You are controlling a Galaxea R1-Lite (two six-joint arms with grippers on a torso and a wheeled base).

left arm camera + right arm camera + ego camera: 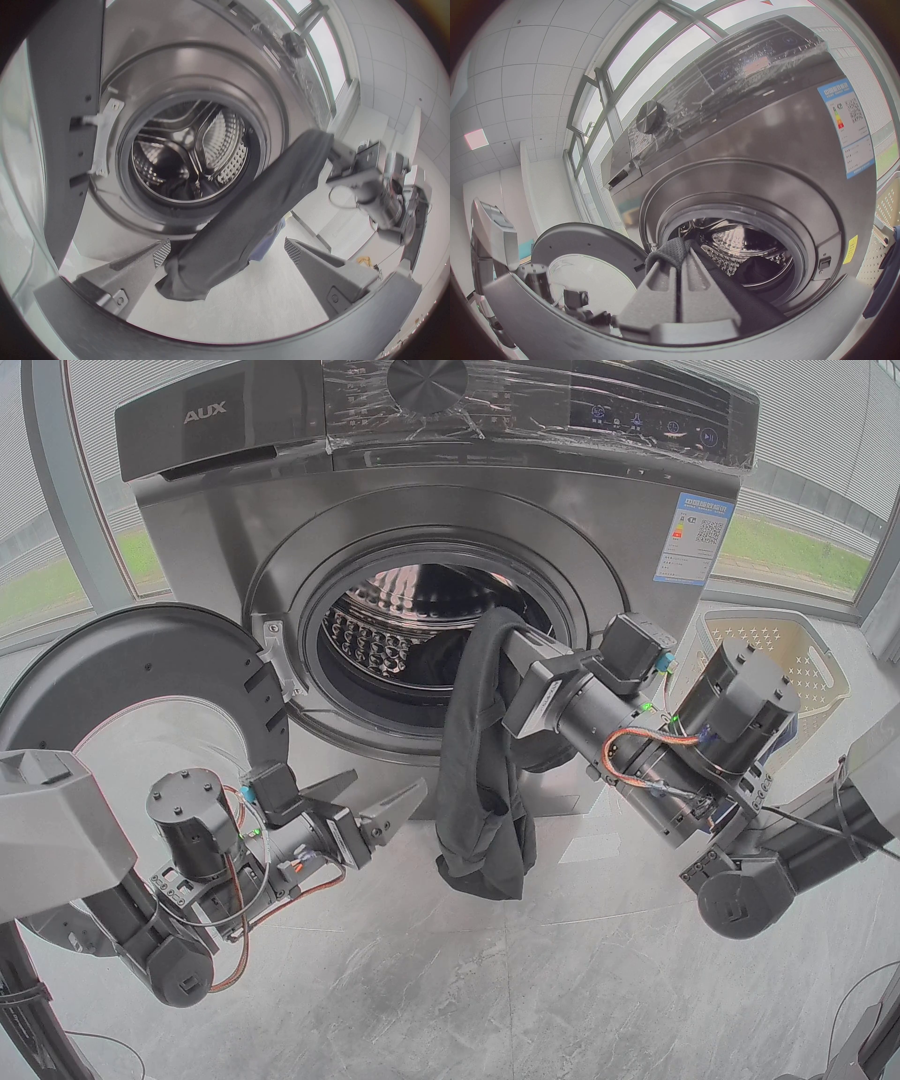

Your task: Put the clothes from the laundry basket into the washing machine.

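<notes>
Daylight from the windows (pixel 637 61) behind the washing machine (pixel 431 510) lit the scene brightly and evenly. Glare streaked the film-wrapped control panel (pixel 534 402) above the right hand (pixel 682 255) and glinted in the drum (pixel 394 613) just beyond it. The dark garment (pixel 483 763) in that hand showed little detail. Both wrist views bowed at their edges, corners black.

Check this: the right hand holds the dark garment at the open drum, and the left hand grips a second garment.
Not quite. The left hand grips nothing; its fingers stand open and empty, as the left wrist view shows. The right hand does hold the dark garment at the open drum.
</notes>
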